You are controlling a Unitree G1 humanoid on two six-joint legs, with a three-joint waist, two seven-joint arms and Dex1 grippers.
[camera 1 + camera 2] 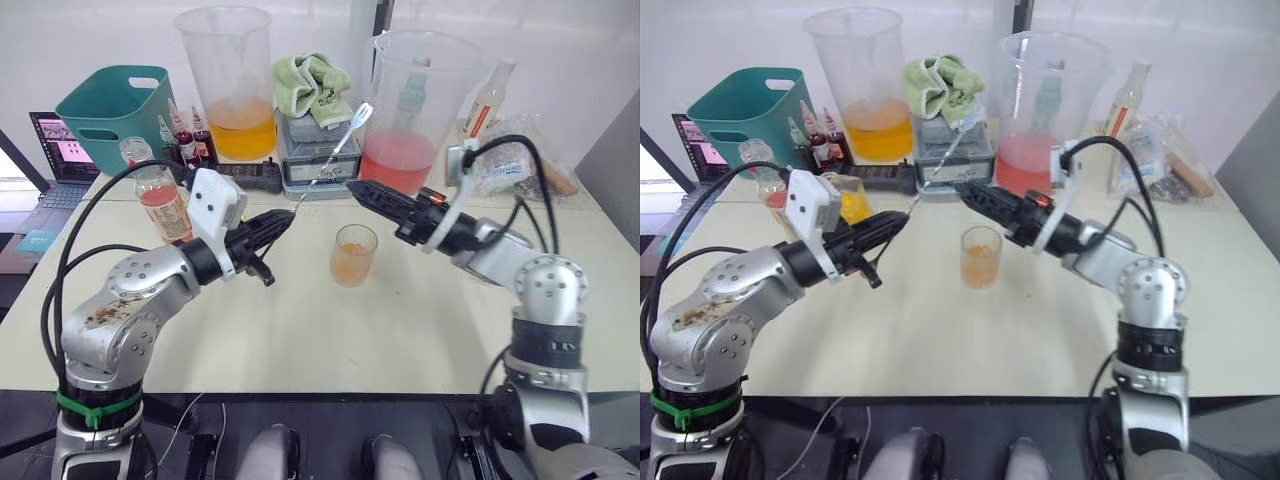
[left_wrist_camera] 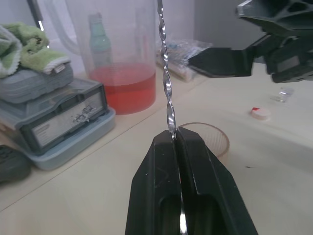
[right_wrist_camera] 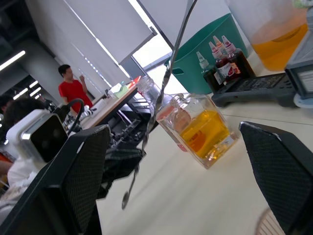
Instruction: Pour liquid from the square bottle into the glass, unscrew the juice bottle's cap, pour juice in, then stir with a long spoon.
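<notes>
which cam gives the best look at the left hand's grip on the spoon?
Left wrist view: left hand is shut on the long spoon, the twisted stem rising from between its fingers. The eye views show the stem slanting up toward the scale; the right wrist view shows its small lower end.

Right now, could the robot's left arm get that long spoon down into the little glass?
Probably yes. The left gripper is shut on the long spoon beside the glass, whose open top is uncovered. The spoon's bowl already points down.
</notes>
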